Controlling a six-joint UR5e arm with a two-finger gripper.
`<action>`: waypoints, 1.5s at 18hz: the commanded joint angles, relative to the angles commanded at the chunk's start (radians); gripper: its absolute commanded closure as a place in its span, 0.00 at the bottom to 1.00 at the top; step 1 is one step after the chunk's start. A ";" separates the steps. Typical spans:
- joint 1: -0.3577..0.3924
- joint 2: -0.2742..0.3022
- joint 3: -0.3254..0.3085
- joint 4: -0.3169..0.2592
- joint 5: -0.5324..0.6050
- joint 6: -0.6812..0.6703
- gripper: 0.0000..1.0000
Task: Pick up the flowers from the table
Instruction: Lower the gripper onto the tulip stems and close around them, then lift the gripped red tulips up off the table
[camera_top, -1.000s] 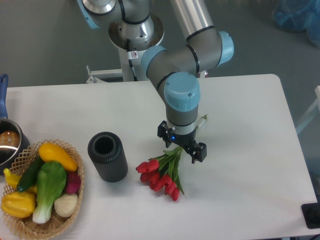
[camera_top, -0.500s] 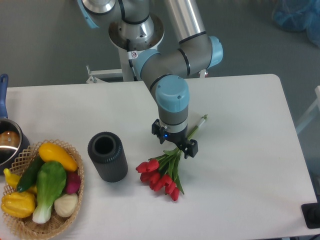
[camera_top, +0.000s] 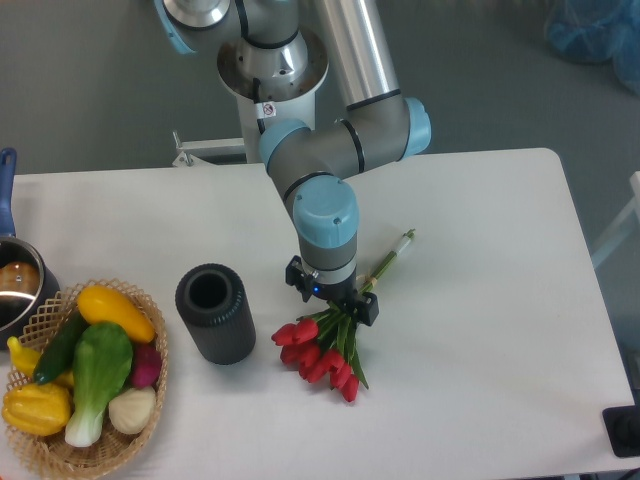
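pot (camera_top: 14, 285): left edge of the table, blue handle sticking up toward 12 o'clock, only partly in frame
basket (camera_top: 60, 445): wicker, lower-left corner of the table, just at 5 o'clock of the pot; toy vegetables inside, yellow, green, white and one dark red
black cylinder (camera_top: 215, 313): upright, open top showing, just at 3 o'clock of the basket, apart from it
flowers (camera_top: 322, 354): bunch of red tulips lying flat on the table, near table centre, at 3 o'clock of the black cylinder, close but not touching; red buds fan out toward 7 o'clock, green leaves in the middle, stems run up toward 1 o'clock and end near a pale tip (camera_top: 405, 238)
gripper (camera_top: 331, 297): pointing straight down, right over the flowers where leaves meet stems; two black fingers spread, one at 10 o'clock of the stems, one at 4 o'clock, stems between them; jaws apart, not clamped on anything; cannot tell if fingertips touch the table
arm (camera_top: 325, 215): grey with blue caps, comes in from 12 o'clock, wrist directly above the gripper, hides part of the stems
table (camera_top: 490, 330): white, rounded corners; right half bare apart from a dark object (camera_top: 624, 432) at the lower-right edge, cut off by the frame
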 joint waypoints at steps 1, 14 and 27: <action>0.000 -0.006 0.003 0.002 0.002 0.000 0.15; -0.002 0.047 0.014 0.022 0.040 -0.012 1.00; 0.020 0.086 0.139 -0.102 0.008 -0.017 0.98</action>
